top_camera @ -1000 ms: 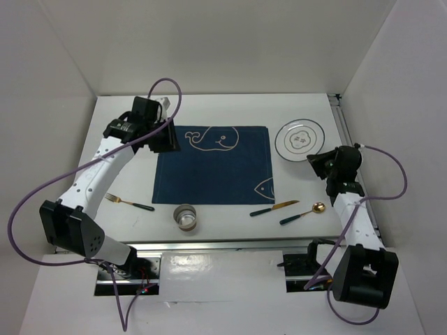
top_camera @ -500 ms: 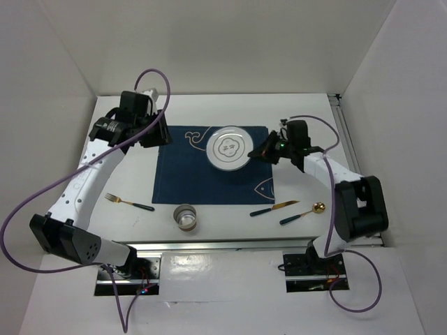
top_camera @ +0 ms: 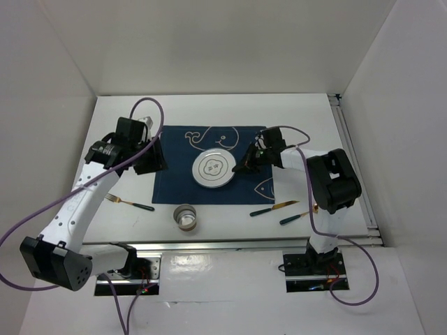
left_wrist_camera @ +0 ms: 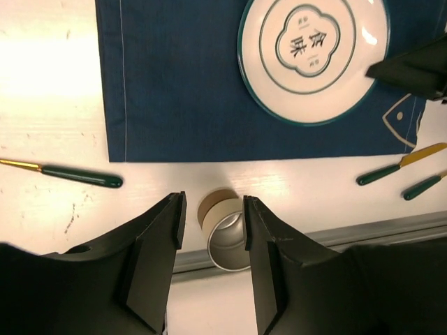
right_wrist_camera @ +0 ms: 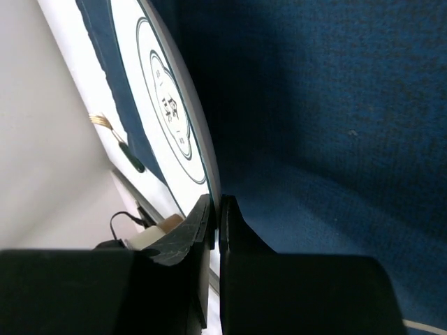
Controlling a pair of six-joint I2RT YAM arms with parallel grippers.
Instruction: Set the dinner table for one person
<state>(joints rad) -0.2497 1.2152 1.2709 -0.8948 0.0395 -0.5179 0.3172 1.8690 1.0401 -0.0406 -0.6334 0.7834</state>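
1. The round white plate with green rings [top_camera: 213, 170] has come from the table's far right to the middle of the navy blue cloth placemat [top_camera: 174, 187]. The right gripper [top_camera: 242, 165] pinches its rim, so the centrepiece is nearly placed.
2. The left gripper [left_wrist_camera: 212, 204] hangs spread and empty above a metal cup [left_wrist_camera: 227, 241].
3. The dinner table [top_camera: 209, 108], plain white, flat and rectangular, lies beneath everything.

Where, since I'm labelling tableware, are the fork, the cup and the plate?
fork [top_camera: 130, 203]: top external view, middle of its shaft.
cup [top_camera: 186, 216]: top external view, its open mouth.
plate [left_wrist_camera: 313, 43]: left wrist view, printed centre.
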